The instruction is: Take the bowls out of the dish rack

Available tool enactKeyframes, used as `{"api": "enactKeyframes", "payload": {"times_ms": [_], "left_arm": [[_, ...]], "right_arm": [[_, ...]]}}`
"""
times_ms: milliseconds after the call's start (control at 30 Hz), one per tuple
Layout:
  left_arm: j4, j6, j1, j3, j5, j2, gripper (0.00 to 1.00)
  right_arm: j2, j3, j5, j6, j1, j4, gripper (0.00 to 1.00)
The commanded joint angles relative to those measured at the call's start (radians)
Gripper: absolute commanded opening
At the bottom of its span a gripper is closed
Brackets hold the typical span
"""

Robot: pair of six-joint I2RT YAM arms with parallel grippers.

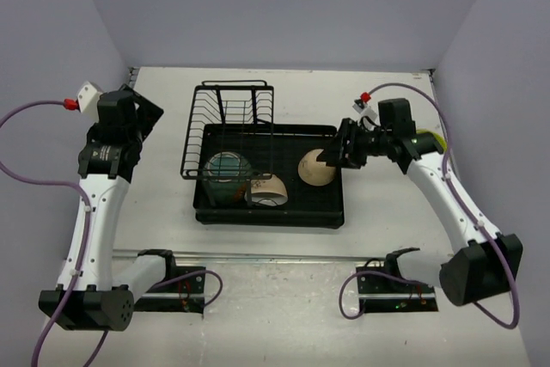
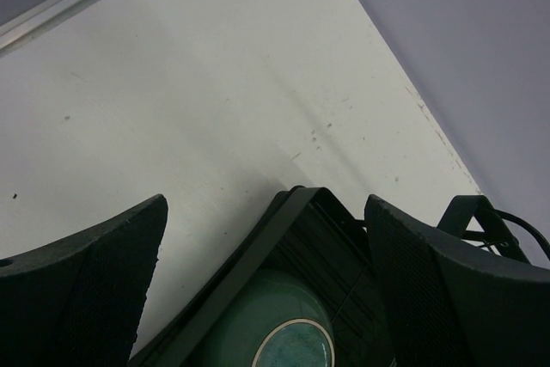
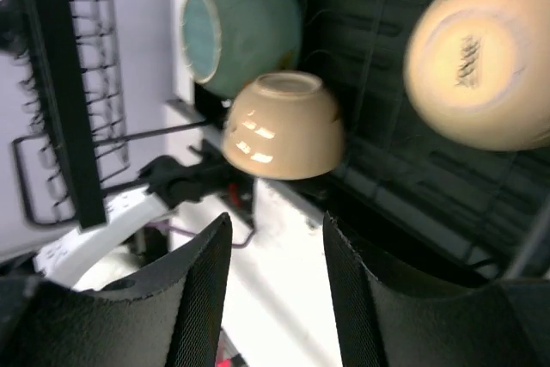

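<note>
Two arms stood at the near edge of the white table [image 1: 387, 204], one on each side of the dish rack [image 1: 301, 201].

On the left, the left gripper [image 1: 142, 107] hung over bare table, left of the rack and apart from it. Its fingers [image 2: 94, 281] were spread wide and held nothing. In the left wrist view the rack's near corner [image 2: 284, 221] showed between them, farther off.

The rack sat in the middle of the table, its upright wire holder [image 1: 228, 122] standing over the tray's left part. Three bowls lay in the tray. The teal bowl [image 1: 227, 174] lay on its side under the holder, at the left. Close against its right side lay the beige bowl [image 1: 269, 192], tilted, at the tray's near edge. Farther right, apart from those two, the cream bowl [image 1: 314, 168] lay upside down, its base showing in the right wrist view [image 3: 481, 49].

The right gripper [image 1: 337, 150] hovered over the right part of the tray, just beside the cream bowl's right edge; whether it touched the bowl could not be told. Its fingers [image 3: 202, 298] were parted, with nothing between them.

A yellow-green bowl [image 1: 436, 140] sat on the table right of the rack, mostly hidden behind the right arm.
</note>
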Motion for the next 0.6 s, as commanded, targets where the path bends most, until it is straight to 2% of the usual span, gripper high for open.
{"api": "enactKeyframes", "payload": {"times_ms": [0, 133, 233, 300, 333, 400, 433, 533, 567], "left_arm": [[-0.046, -0.024, 0.007, 0.008, 0.025, -0.004, 0.96], [-0.089, -0.045, 0.007, 0.017, 0.006, -0.013, 0.96], [-0.103, -0.068, 0.007, -0.004, -0.017, -0.051, 0.96], [-0.097, -0.096, 0.007, -0.030, -0.017, -0.073, 0.96], [-0.097, -0.113, 0.007, -0.041, -0.012, -0.091, 0.96], [-0.095, -0.186, 0.007, -0.072, 0.005, -0.108, 0.95], [-0.094, -0.241, 0.007, -0.090, 0.015, -0.125, 0.95], [-0.086, -0.318, 0.007, -0.119, 0.017, -0.162, 0.95], [-0.085, -0.384, 0.007, -0.130, 0.008, -0.172, 0.95]], "right_arm": [[-0.189, -0.124, -0.215, 0.271, 0.035, 0.273, 0.48], [-0.335, -0.219, -0.131, 0.576, 0.106, 0.396, 0.50], [-0.442, -0.304, 0.018, 0.751, 0.182, 0.497, 0.50], [-0.475, -0.325, 0.183, 0.817, 0.253, 0.473, 0.50], [-0.512, -0.339, 0.293, 0.888, 0.302, 0.473, 0.54], [-0.552, -0.376, 0.418, 0.965, 0.354, 0.456, 0.68], [-0.588, -0.402, 0.532, 1.030, 0.409, 0.456, 0.74], [-0.628, -0.448, 0.667, 1.179, 0.484, 0.451, 0.74], [-0.642, -0.471, 0.720, 1.224, 0.553, 0.427, 0.74]]}}
